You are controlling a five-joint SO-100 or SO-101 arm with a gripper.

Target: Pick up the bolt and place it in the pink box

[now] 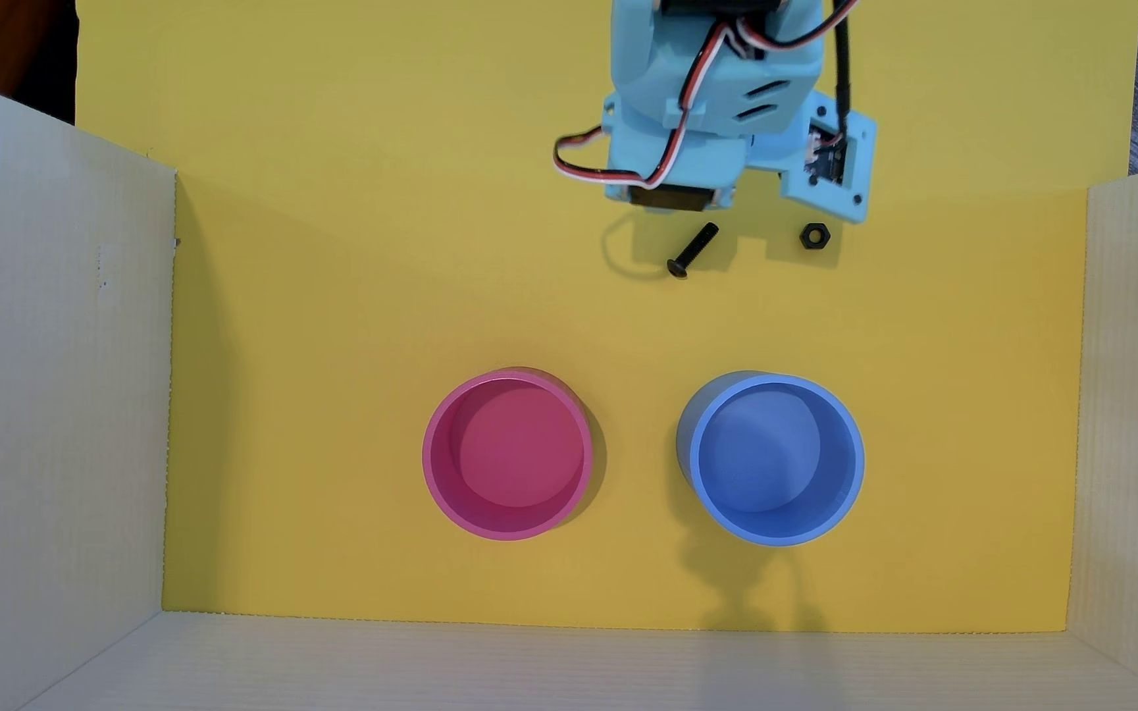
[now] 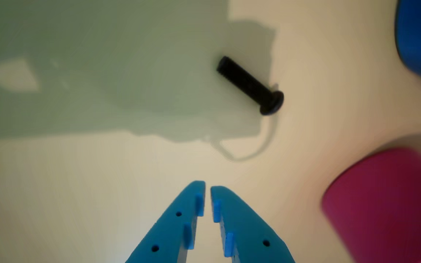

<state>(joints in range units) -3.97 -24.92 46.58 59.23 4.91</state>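
The bolt [image 1: 692, 250] is a small black screw lying flat on the yellow floor, just below the light-blue arm in the overhead view. In the wrist view the bolt [image 2: 251, 86] lies above my gripper [image 2: 207, 187], apart from it. The gripper's blue fingers [image 2: 181, 223] are nearly together with a thin gap and hold nothing. In the overhead view the arm's body hides the fingers. The pink box [image 1: 508, 455] is a round empty cup at the lower middle; it shows at the right edge in the wrist view [image 2: 385, 204].
A black hex nut [image 1: 814, 236] lies right of the bolt. A blue round cup [image 1: 776, 459] stands right of the pink one and shows in the wrist view [image 2: 420, 36]. White cardboard walls [image 1: 53, 383] bound the yellow floor on the left, right and bottom.
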